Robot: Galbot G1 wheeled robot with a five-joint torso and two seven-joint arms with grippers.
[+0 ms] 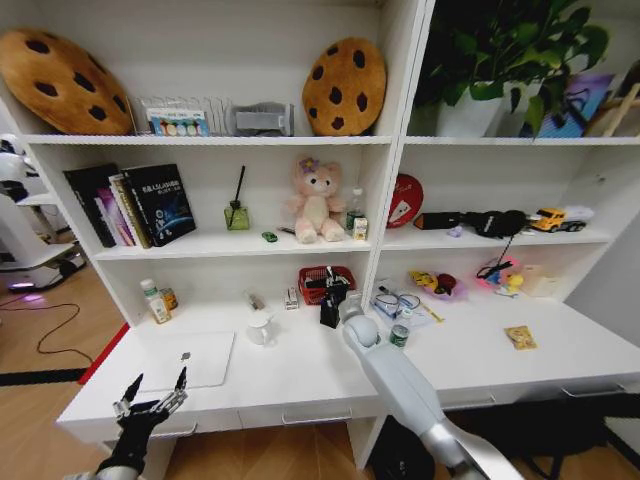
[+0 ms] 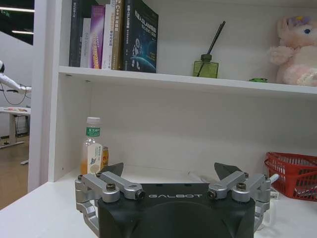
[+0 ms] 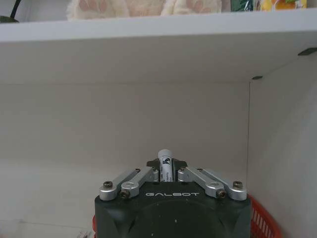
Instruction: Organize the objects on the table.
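On the long white table (image 1: pixel 300 375), a silver-white laptop (image 1: pixel 190 358) lies shut at the left. My left gripper (image 1: pixel 153 392) hovers open at the table's front edge, just before the laptop; its spread fingers (image 2: pixel 111 170) hold nothing. My right gripper (image 1: pixel 332 292) reaches to the red basket (image 1: pixel 318 280) at the back of the table. In the right wrist view it (image 3: pixel 165 166) is shut on a small white tube (image 3: pixel 165 157) above the basket's rim (image 3: pixel 262 218). A green-and-silver can (image 1: pixel 399 336) stands beside my right forearm. A tiny green toy car (image 1: pixel 269 237) sits on the shelf above.
A white cup (image 1: pixel 259 330) stands to the right of the laptop and a small bottle (image 1: pixel 154 300) behind it. Snacks and a small bowl (image 1: pixel 437 285) lie at the right. A pink teddy bear (image 1: pixel 316 200), books (image 1: pixel 130 205) and a reed diffuser (image 1: pixel 237 212) fill the shelf overhead.
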